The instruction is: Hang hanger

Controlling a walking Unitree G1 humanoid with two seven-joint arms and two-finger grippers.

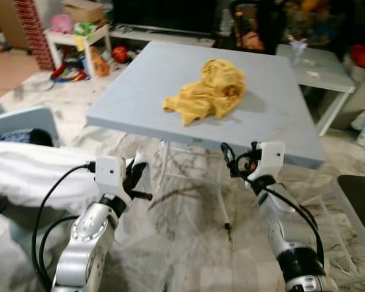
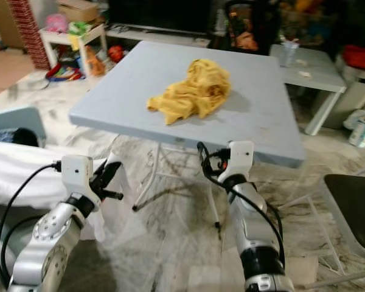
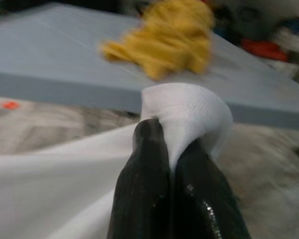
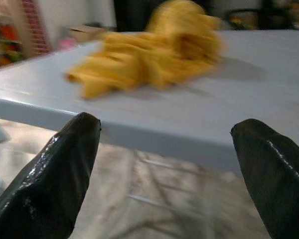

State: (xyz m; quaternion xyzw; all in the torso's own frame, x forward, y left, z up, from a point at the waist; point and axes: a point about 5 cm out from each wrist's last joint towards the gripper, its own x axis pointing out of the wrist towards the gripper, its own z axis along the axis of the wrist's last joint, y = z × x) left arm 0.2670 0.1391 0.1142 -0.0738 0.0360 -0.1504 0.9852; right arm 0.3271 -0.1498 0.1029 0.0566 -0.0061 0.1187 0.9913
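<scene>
White cloth pinched in left hand, lower part cut off | right hand released, blurred

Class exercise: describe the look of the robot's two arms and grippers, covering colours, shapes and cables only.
Both arms are silver metal with ribbed round joints and white box-shaped wrist housings. Looping black cables run along each. The left gripper and right gripper each have two long, glossy black, tapering fingers.

- Silver arms, ribbed round joints, white boxy wrist housings.
- Looping black cables at each wrist.
- Left gripper and right gripper: long glossy black fingers.
</scene>
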